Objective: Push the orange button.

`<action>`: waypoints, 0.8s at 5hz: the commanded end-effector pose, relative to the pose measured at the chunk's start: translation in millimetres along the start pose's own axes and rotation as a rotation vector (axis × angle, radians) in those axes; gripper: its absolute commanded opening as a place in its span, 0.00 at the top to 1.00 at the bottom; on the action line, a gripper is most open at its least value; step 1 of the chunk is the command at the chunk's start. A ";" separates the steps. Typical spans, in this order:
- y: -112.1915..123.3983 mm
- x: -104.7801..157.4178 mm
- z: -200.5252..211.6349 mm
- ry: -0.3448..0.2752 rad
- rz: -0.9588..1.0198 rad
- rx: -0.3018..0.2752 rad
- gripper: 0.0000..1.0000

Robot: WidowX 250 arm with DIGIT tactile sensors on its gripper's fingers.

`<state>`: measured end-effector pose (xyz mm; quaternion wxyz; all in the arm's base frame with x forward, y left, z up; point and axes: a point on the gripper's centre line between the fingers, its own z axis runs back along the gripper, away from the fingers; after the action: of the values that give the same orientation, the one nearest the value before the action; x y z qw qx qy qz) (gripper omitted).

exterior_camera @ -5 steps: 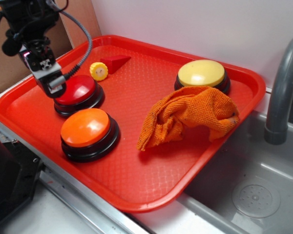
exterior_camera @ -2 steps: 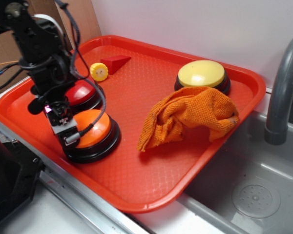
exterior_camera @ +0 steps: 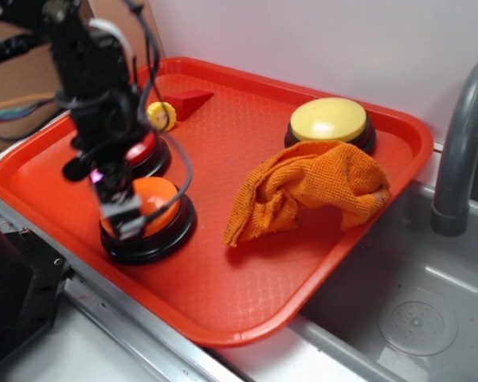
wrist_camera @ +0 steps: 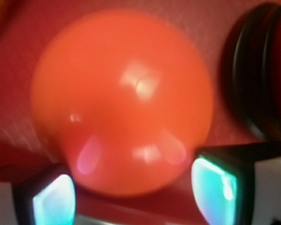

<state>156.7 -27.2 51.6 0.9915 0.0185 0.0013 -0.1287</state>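
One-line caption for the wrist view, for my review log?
Wrist view: the hand, open, hangs just over the glossy orange dome button on the red plastic tray.

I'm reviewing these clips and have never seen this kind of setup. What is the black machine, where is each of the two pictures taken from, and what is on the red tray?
The black machine is a small robot arm. Its grasping tip, the end effector, is over the near-left part of the orange button. It holds nothing, and in the wrist view its two fingers stand apart, so it is open.

The wide picture comes from a fixed camera looking down at the red tray, beside a sink. The blurry close-up comes from a camera on the arm's wrist: it shows the orange dome filling the frame between the fingers.

Also on the tray are a red button, a yellow button, a crumpled orange cloth, a small yellow piece and a red wedge.
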 end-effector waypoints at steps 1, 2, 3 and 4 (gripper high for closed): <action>14.6 -1.2 63.1 -0.064 -0.007 -0.011 0.00; 17.2 -3.4 70.3 -0.056 -0.001 -0.020 0.00; 15.6 -2.2 76.1 -0.037 -0.009 -0.013 0.00; 16.0 -5.4 81.8 -0.038 -0.007 -0.007 0.00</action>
<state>146.0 -12.0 122.9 0.9916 0.0117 0.0056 -0.1286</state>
